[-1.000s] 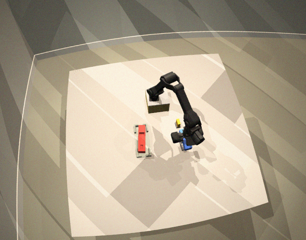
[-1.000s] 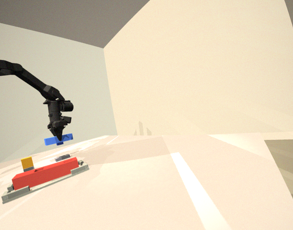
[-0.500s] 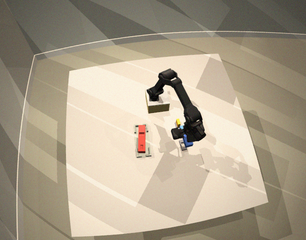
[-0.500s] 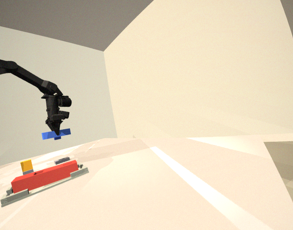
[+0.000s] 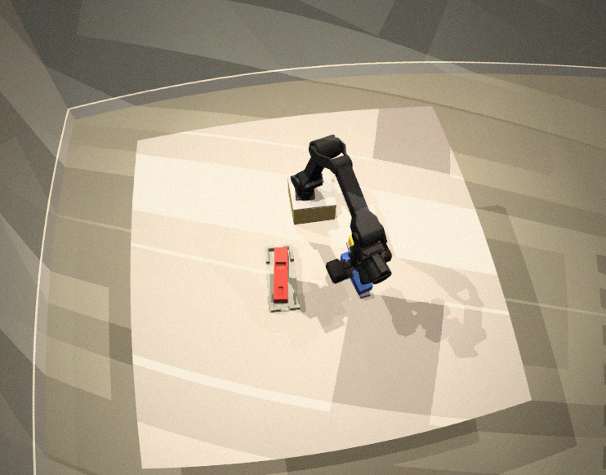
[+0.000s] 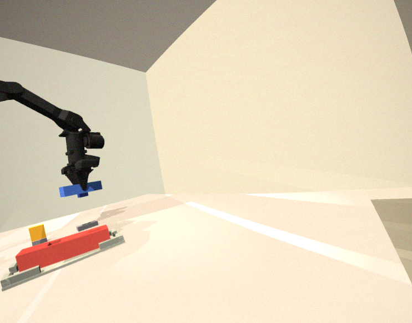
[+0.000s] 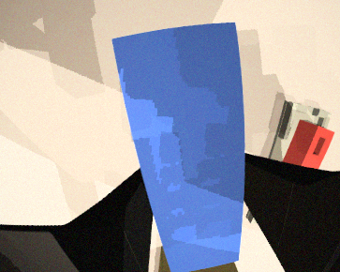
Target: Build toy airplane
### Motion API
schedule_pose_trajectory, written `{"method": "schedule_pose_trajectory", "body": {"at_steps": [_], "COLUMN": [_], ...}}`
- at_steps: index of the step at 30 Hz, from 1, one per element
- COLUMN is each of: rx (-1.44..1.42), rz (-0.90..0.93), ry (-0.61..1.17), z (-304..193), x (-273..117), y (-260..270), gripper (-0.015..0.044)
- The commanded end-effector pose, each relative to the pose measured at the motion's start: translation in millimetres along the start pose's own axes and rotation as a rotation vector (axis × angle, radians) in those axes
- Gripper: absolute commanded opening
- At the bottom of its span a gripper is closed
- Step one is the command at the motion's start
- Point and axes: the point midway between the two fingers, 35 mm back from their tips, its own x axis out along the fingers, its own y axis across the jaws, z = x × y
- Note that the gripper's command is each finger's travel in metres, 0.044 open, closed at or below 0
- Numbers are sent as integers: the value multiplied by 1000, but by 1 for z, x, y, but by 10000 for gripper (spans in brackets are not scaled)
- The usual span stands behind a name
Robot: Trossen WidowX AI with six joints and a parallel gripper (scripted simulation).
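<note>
We have the fuselage [image 5: 280, 281] [image 6: 65, 248] [image 7: 307, 145] lying in the cradle [image 5: 274, 308] [image 6: 112, 242] [image 7: 288, 128], and it looks seated flat, so we judge that part done; the pincer [image 5: 355, 271] [image 6: 83, 188] is pinching the blue wing [image 5: 359, 283] [image 6: 69, 190] [image 7: 185, 117] across its middle, well above the surface [image 5: 216, 368] [image 6: 234, 278] [image 7: 31, 178], with the tab pointing down in the exterior view; from above, the wing is at about three o'clock of the cradle, apart from it. The yellow tail fin [image 5: 350, 241] [image 6: 37, 232] stands in its grey holder [image 6: 39, 241], toward one o'clock of the cradle from above; what is left, then, is carrying the wing over, turning it across the fuselage, lowering its tab into the socket, fitting the fin, and moving clear.

Hidden or hard to read: the arm [image 5: 352, 188] [image 6: 43, 104] covers much of the wing from above, and part of the fin too; the wrist view shows the wing's upper face but hides its tab, while cutting off most of the fuselage; the fuselage sockets are small and shadowed, so we cannot judge their fit; the undersides of fuselage and fin are out of sight.
</note>
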Motion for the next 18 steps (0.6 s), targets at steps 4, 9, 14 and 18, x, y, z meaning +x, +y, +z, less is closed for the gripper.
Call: {"method": "schedule_pose_trajectory", "body": {"at_steps": [4, 9, 14, 18], "rx": [-101, -175, -249, -307], "rz": [-6, -6, -6, -8], "ry": [-8, -8, -8, -7], "z": [-6, -12, -18, -24], "x": [1, 3, 6, 8], "y": [-22, -37, -52, -64], "gripper": [0, 0, 0, 0]}}
